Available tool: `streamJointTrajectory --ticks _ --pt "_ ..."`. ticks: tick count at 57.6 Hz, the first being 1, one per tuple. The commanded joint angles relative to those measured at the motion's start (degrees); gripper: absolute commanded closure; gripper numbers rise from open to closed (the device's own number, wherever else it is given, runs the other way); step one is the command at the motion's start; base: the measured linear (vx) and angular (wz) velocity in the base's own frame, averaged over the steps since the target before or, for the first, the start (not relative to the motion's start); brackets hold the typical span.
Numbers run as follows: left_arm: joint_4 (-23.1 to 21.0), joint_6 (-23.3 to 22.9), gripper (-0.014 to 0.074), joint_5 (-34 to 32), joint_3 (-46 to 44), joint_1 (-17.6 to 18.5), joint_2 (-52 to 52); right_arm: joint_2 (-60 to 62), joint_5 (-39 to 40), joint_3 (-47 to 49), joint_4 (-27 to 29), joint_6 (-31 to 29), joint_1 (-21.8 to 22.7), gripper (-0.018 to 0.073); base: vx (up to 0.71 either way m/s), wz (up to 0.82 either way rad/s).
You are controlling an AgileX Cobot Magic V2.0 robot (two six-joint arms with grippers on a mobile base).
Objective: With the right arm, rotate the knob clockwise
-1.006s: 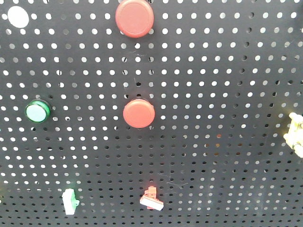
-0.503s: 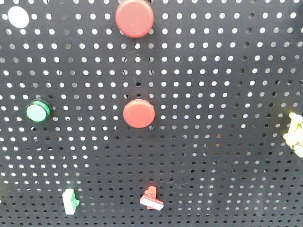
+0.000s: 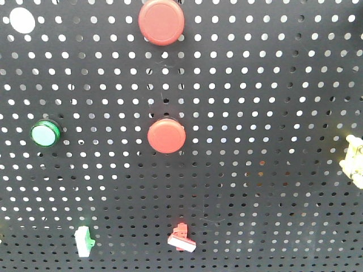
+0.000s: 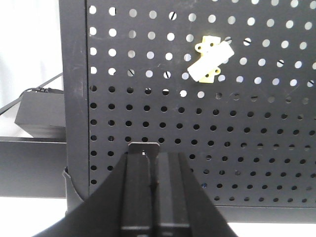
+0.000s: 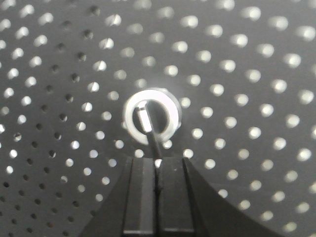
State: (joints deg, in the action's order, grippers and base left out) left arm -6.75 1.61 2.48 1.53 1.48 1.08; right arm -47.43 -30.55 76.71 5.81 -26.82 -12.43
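Observation:
The knob (image 5: pixel 172 111) shows only in the right wrist view. It is a silver ring on the black pegboard with a thin dark tab (image 5: pixel 154 140) slanting down from its middle. My right gripper (image 5: pixel 158 161) sits just below the knob with its jaws together. The tab's lower end reaches the fingertips, and I cannot tell whether it is pinched. My left gripper (image 4: pixel 150 147) is shut and empty in front of the pegboard's lower left corner. Neither gripper shows in the front view.
The front view shows the pegboard (image 3: pixel 261 85) with two red round buttons (image 3: pixel 161 21) (image 3: pixel 166 136), a green button (image 3: pixel 45 134), a green switch (image 3: pixel 83 241), a red switch (image 3: pixel 181 238) and a pale yellow piece (image 3: pixel 354 161) at the right edge. A pale yellow switch (image 4: pixel 210 61) is above my left gripper.
The pale yellow piece at the right edge of the front view has not moved. Nothing else has visibly changed.

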Motion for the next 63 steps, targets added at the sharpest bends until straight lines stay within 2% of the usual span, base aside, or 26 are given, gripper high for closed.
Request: streamJointTrajectory --ticks 1,10,23,35,55,63 --pt "-0.4 -0.6 0.0603 -4.7 0.7 -0.1 0.0 0.0 6.2 1.5 0.0 -1.1 0.0 0.0565 0.0 0.0" --pt "-0.4 -0.6 0.0603 -4.7 0.7 -0.1 0.0 0.0 9.5 1.5 0.1 -1.3 0.0 0.0526 0.0 0.0" --pt "-0.4 -0.6 0.0603 -4.7 0.7 -0.1 0.0 -1.9 10.3 1.5 -0.3 -4.0 -4.2 0.0391 0.0 0.0" --pt "-0.4 -0.6 0.0603 -4.7 0.7 -0.1 0.0 -3.0 10.6 1.5 -0.2 -5.3 -4.0 0.0283 0.0 0.0" --pt "-0.4 -0.6 0.0603 -4.7 0.7 -0.1 0.0 -4.7 13.8 1.5 -0.2 -5.3 -4.0 0.0281 0.0 0.0" --pt "-0.4 -0.6 0.0603 -4.7 0.7 -0.1 0.0 -5.5 13.8 1.5 -0.2 -5.2 -4.0 0.0342 0.0 0.0"
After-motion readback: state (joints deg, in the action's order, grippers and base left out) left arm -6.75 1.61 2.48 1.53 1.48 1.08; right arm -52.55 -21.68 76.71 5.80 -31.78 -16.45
